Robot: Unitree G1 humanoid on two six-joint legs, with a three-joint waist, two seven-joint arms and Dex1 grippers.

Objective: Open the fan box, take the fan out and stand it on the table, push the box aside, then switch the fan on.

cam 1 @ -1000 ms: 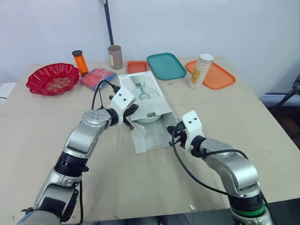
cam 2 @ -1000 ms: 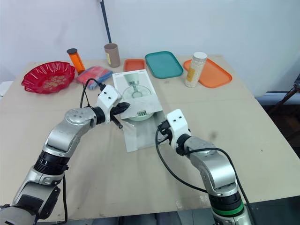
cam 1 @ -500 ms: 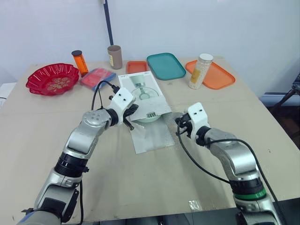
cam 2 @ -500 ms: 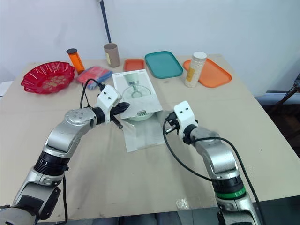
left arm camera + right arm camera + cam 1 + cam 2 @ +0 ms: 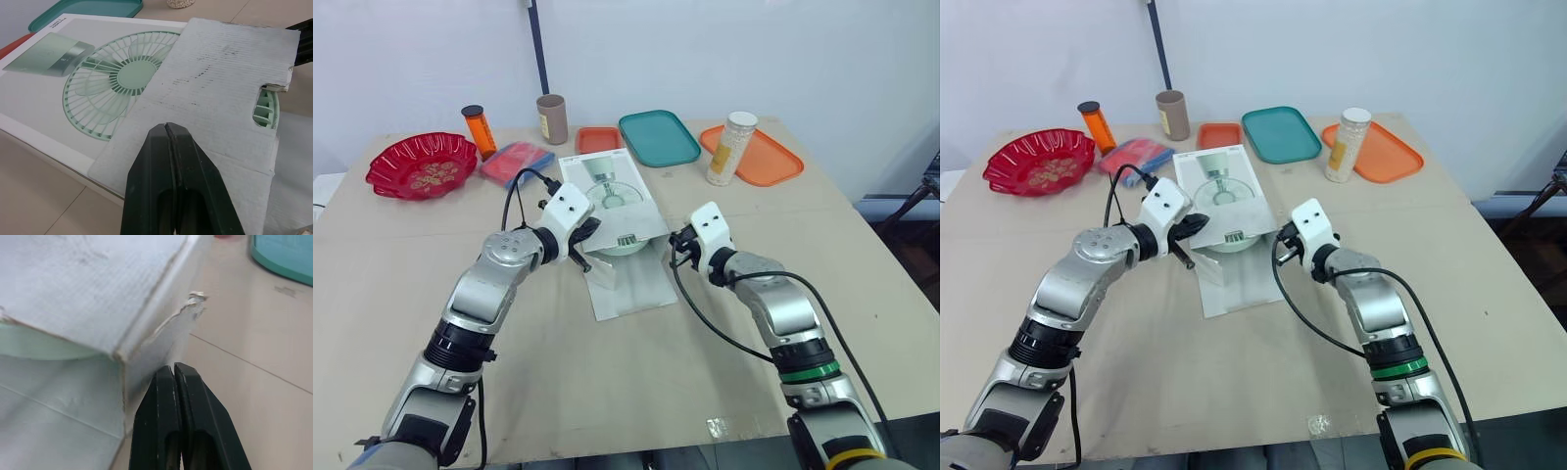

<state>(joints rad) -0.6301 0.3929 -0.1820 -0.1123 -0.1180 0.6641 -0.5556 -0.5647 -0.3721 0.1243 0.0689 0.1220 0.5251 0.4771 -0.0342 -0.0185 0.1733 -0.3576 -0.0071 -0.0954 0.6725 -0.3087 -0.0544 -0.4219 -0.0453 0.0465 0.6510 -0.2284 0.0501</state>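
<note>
Right gripper (image 5: 675,247) is returning to the fan box (image 5: 607,191) — fingers closed, left gripper (image 5: 586,245) too — I'm aiming gently under its flap (image 5: 220,73).

Wide and bare across the near tabletop (image 5: 607,382) and along both side edges. Blocked along the far edge by red bowl (image 5: 421,164), orange bottle (image 5: 481,131), pink packet (image 5: 517,162), brown cup (image 5: 553,118), small orange tray (image 5: 599,140), teal tray (image 5: 659,138) and white jar (image 5: 731,147) at the large orange tray's (image 5: 775,163) edge. In the middle, fan box (image 5: 610,194), one flap (image 5: 628,282) spread flat toward the near side; crowded there by left fingers (image 5: 151,166) and right fingers (image 5: 164,431), each pair pressed together.
</note>
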